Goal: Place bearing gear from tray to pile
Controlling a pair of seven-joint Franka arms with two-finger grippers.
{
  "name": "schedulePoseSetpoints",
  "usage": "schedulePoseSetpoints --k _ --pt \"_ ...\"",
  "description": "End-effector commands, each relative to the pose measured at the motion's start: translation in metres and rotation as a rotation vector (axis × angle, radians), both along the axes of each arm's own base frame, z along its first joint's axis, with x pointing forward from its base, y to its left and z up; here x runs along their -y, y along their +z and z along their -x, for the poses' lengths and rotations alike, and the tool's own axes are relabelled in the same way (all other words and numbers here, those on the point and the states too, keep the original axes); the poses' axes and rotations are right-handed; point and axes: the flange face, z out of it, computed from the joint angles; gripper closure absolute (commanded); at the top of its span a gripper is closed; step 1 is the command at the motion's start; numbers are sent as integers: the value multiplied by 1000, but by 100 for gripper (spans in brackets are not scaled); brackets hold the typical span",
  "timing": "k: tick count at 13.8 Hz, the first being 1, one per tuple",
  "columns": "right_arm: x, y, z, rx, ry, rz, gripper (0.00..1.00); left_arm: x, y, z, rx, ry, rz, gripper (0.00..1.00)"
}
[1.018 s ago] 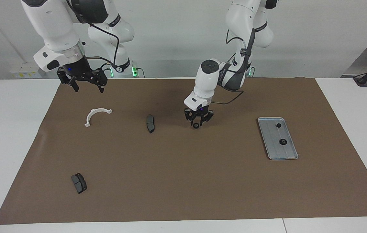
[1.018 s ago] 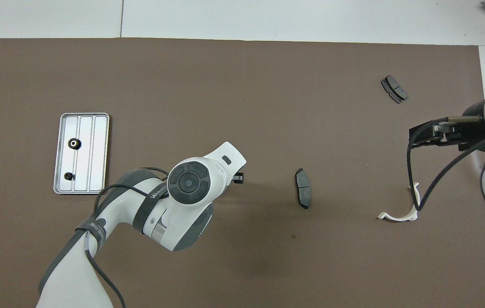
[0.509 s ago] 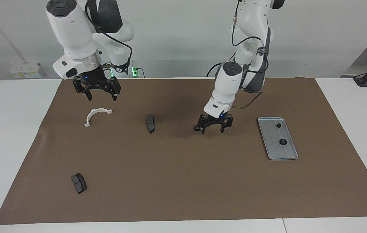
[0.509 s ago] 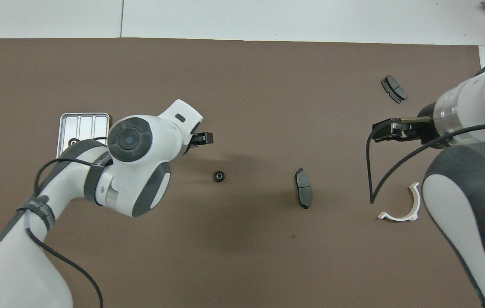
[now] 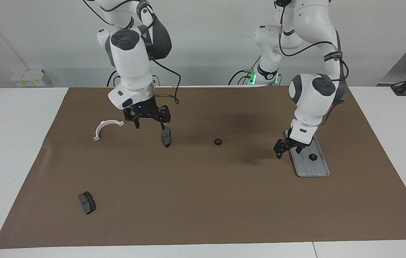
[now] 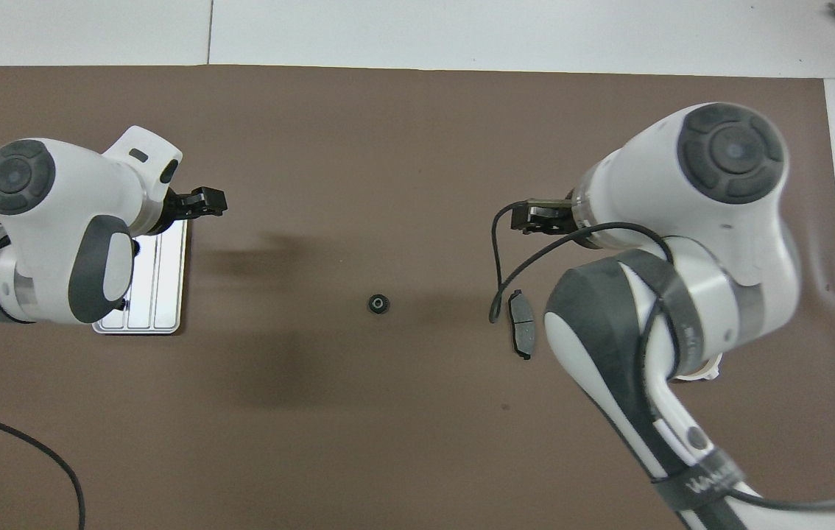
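A small black bearing gear (image 5: 218, 142) lies alone on the brown mat near the table's middle, also in the overhead view (image 6: 378, 303). The grey ribbed tray (image 5: 318, 168) (image 6: 167, 294) lies toward the left arm's end, with one black gear (image 5: 312, 156) showing in it. My left gripper (image 5: 284, 150) (image 6: 204, 202) is open and empty, low over the tray's rim. My right gripper (image 5: 150, 123) (image 6: 539, 218) is open and empty above a dark brake pad (image 5: 166, 137) (image 6: 521, 333). The white half-ring bracket (image 5: 106, 127) lies beside it.
A second brake pad (image 5: 87, 202) lies farther from the robots, toward the right arm's end of the mat (image 5: 203, 200). In the overhead view the right arm covers it and most of the bracket. White table surrounds the mat.
The left gripper moved away from the gear on the mat to the tray. The right gripper swung from over the bracket to over the brake pad. The gear has been set down on the mat by the left gripper.
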Motion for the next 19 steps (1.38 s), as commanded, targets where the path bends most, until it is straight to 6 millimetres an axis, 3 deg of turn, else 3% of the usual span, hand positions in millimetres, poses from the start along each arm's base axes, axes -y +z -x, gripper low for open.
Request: schedulePoseSetpoints --k 1,3,5,7,9,11,13,17,19 --pt "-43 -28 0 11 -9 -4 0 -40 -11 18 -29 -87 -30 0" --pt "-82 -61 5 17 -19 -13 0 -63 -19 23 -21 -120 -39 0" --pt "-100 -91 9 16 -9 14 0 -90 -32 28 -19 -143 -49 4" --pt "-133 -113 17 21 -32 8 0 -97 -44 30 -1 -163 -57 14" --pt "-167 -148 27 55 -44 23 0 -97 -54 30 7 -159 -59 26" --pt "-176 -155 28 65 -55 15 0 -98 -64 30 7 -160 -60 35" --pt "-204 -169 44 54 -23 17 0 -106 -69 31 14 -148 -62 41" --pt "-216 -180 61 33 7 33 0 -114 -74 35 6 -134 -62 44" --pt "-211 -191 69 15 21 47 2 -114 -74 34 13 -132 -63 44"
